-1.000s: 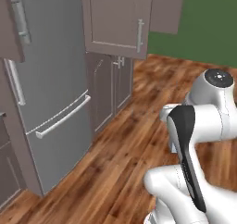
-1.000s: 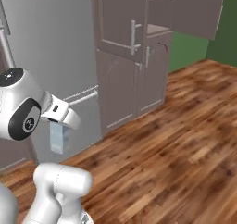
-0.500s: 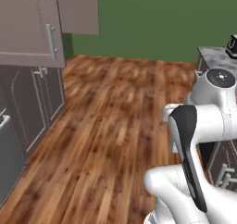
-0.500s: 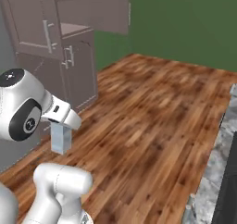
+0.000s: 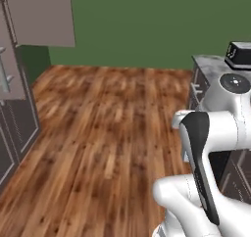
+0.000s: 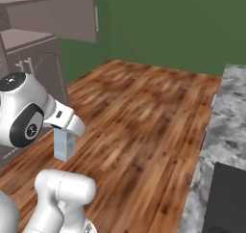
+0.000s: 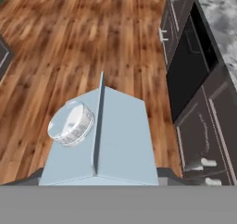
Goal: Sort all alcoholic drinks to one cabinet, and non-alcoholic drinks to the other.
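The brown plank wooden floor [image 5: 103, 133] spreads wide between the grey cabinets [image 6: 43, 44] at the far left and the grey marbled stone table [image 6: 226, 126] on the right, with a dark green wall [image 5: 147, 25] behind. Dark drawer fronts with pale handles [image 7: 185, 47] run beneath that table's edge. The slim pale-blue opaque carton with a gabled top and round clear cap [image 7: 99, 135] hangs upright in the air above the floor, clamped in the end effector [image 6: 65, 131] at the near left of the right base view. It is a non-alcoholic drink. It looks light and thin-walled, likely to dent if squeezed hard and smooth enough to slip, so the flat sides below the gable are the sound place to hold. Nothing lies on the floor; the cabinet doors and shelf edges are what could block placement
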